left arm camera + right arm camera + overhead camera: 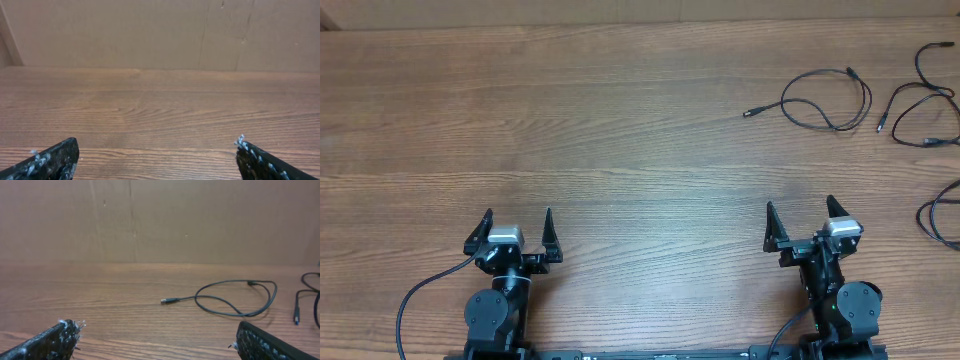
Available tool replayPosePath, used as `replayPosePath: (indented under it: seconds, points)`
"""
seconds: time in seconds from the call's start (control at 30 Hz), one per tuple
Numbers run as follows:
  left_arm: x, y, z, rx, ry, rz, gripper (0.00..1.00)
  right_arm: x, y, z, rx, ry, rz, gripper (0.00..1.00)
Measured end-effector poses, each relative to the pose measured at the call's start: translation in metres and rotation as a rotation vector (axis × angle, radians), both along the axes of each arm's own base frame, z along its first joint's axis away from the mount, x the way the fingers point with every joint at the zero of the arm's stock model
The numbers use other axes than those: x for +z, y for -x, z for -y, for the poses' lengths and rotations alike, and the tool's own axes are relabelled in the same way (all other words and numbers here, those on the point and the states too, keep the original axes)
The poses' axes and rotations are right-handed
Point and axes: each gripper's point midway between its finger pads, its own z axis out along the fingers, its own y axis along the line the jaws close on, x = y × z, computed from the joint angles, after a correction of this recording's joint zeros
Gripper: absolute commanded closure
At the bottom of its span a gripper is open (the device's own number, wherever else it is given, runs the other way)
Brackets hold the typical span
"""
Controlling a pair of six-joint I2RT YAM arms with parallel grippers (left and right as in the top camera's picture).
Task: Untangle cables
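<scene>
Three thin black cables lie apart at the table's far right. One looped cable (820, 100) has a plug end pointing left; it also shows in the right wrist view (225, 300). A second cable (920, 105) lies right of it, its edge in the right wrist view (307, 297). A third cable (940, 215) curls at the right edge. My left gripper (518, 228) is open and empty at the near left, seen wide open in its wrist view (157, 155). My right gripper (800, 222) is open and empty near the front right (155, 337), well short of the cables.
The wooden table (600, 130) fills the view, with a cardboard wall (160, 220) behind its far edge. Thick black arm wires (420, 295) run by the arm bases at the front edge.
</scene>
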Motion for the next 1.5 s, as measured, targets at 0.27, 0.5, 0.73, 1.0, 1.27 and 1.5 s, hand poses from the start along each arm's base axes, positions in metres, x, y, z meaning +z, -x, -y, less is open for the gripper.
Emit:
replayPosePath:
  seconds: [0.27, 0.5, 0.73, 1.0, 1.27, 1.5]
  points:
    - [0.0001, 0.0000, 0.0000, 0.000, 0.000, 0.000, 0.00, -0.0002, 0.0001, -0.0010, 0.008, 0.064, 0.007, 0.00]
    - [0.0000, 0.0000, 0.0000, 0.000, 0.000, 0.000, 0.00, -0.0002, 0.0001, -0.0010, 0.008, 0.072, 0.008, 0.00]
    - [0.0000, 0.0000, 0.0000, 0.000, 0.000, 0.000, 0.00, -0.0003, 0.0001, -0.0010, 0.008, 0.076, 0.008, 0.00]
    - [0.0000, 0.0000, 0.0000, 0.000, 0.000, 0.000, 0.00, -0.0003, 0.0001, -0.0010, 0.008, 0.078, 0.008, 0.00]
    - [0.0000, 0.0000, 0.0000, 0.000, 0.000, 0.000, 0.00, -0.0003, 0.0001, -0.0011, 0.009, 0.079, 0.009, 0.00]
    - [0.0000, 0.0000, 0.0000, 0.000, 0.000, 0.000, 0.00, -0.0003, 0.0001, -0.0010, 0.008, 0.079, 0.009, 0.00]
